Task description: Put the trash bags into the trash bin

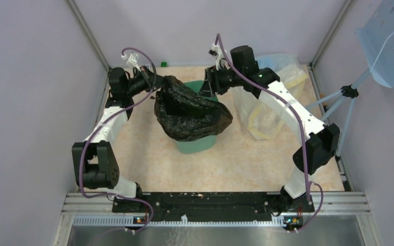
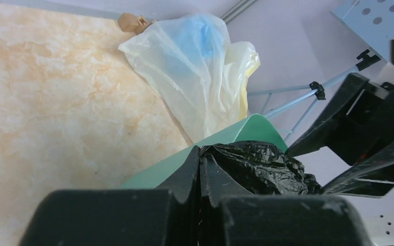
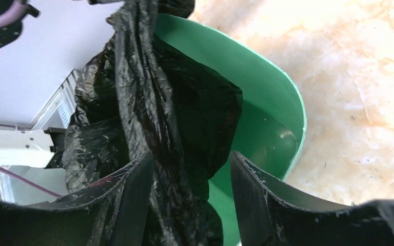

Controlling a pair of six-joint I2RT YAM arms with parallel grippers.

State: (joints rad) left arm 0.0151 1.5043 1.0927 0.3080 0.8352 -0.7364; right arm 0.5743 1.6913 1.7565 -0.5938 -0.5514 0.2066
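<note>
The black trash bag (image 1: 192,114) lies bunched over the mouth of the mint-green trash bin (image 1: 197,147), which stands mid-table. My left gripper (image 1: 159,90) is at the bag's left edge, shut on a pinch of black plastic (image 2: 259,163) above the bin's rim (image 2: 236,136). My right gripper (image 1: 210,82) hangs over the bin's far rim with its jaws open (image 3: 191,171). A twisted strand of the bag (image 3: 154,107) hangs between the fingers, against the left one (image 3: 133,192) and apart from the right one. Green inner wall (image 3: 272,102) shows beside the bag.
A pale yellowish-blue plastic heap (image 1: 269,97) stands right of the bin, under the right arm. A light-blue perforated panel (image 1: 390,41) on a tripod stands outside the table at the right. Walls close in the back and sides. A small tan object (image 2: 132,22) sits in the far corner.
</note>
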